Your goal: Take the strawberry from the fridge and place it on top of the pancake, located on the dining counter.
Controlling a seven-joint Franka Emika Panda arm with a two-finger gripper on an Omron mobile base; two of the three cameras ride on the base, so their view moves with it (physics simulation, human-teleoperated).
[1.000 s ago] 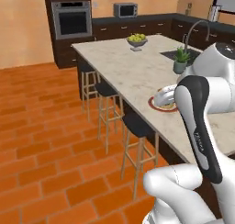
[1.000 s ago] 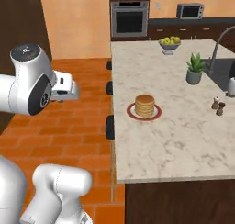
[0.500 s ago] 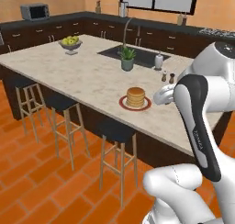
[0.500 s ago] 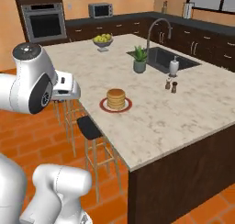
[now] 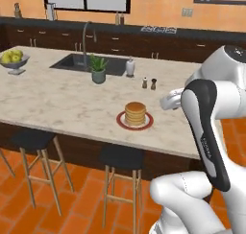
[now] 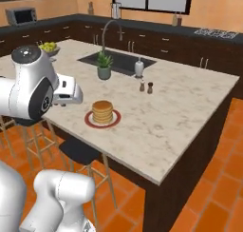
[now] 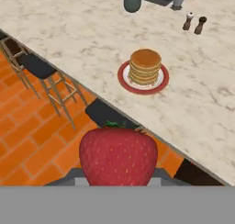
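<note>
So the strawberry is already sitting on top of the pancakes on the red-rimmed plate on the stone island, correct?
Not quite. The top of the pancakes is bare on the red-rimmed plate on the stone island. The strawberry is held between the fingers, near the island's edge above the stools and floor, as the hand view shows.

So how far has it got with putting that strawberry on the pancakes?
Fetching looks done: the strawberry sits in the gripper, seen close up in the hand view. In hand now is the carry: the berry is off the counter's edge, above a stool and the floor. Left to do: reach over the pancake, whose top is bare, and set the berry on it.
</note>
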